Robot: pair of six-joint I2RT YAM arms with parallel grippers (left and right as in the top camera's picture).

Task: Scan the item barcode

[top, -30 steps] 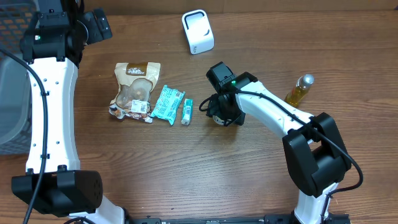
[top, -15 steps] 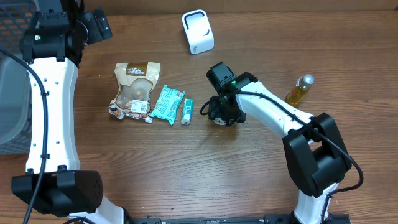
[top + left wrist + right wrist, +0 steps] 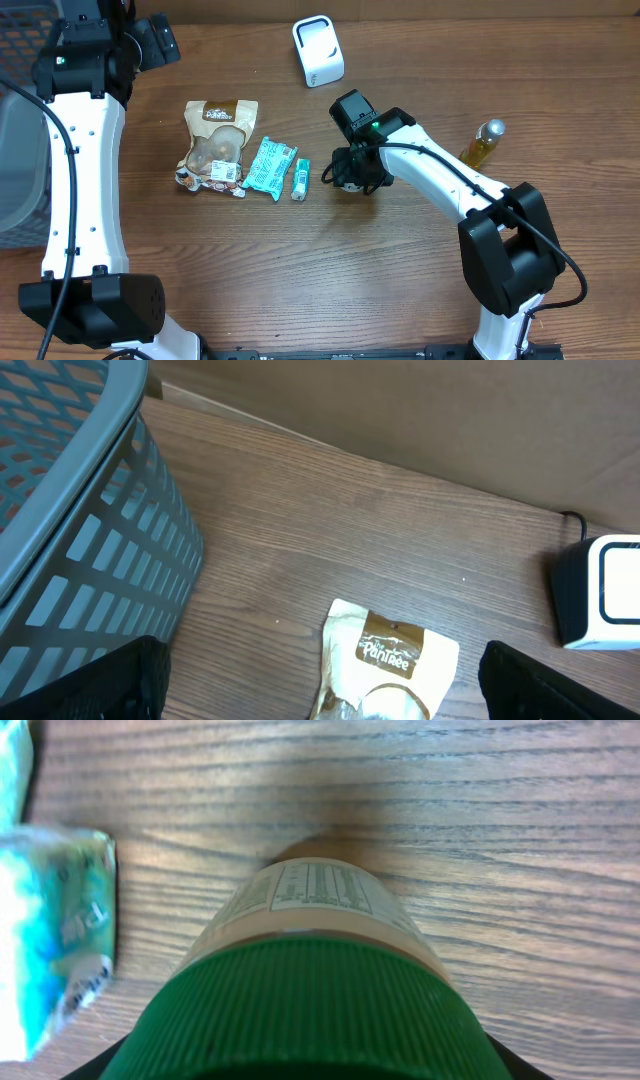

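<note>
Wooden table (image 3: 300,280) is carrying everything. I am hanging my right pincer (image 3: 352,178) over the green-lidded jar (image 3: 312,905) at frame centre, meaning to show its label to the white scanner (image 3: 318,52) at top; whether I am squeezing it, I cannot tell. My left pincer (image 3: 160,42) is gaping, upper left.
</note>
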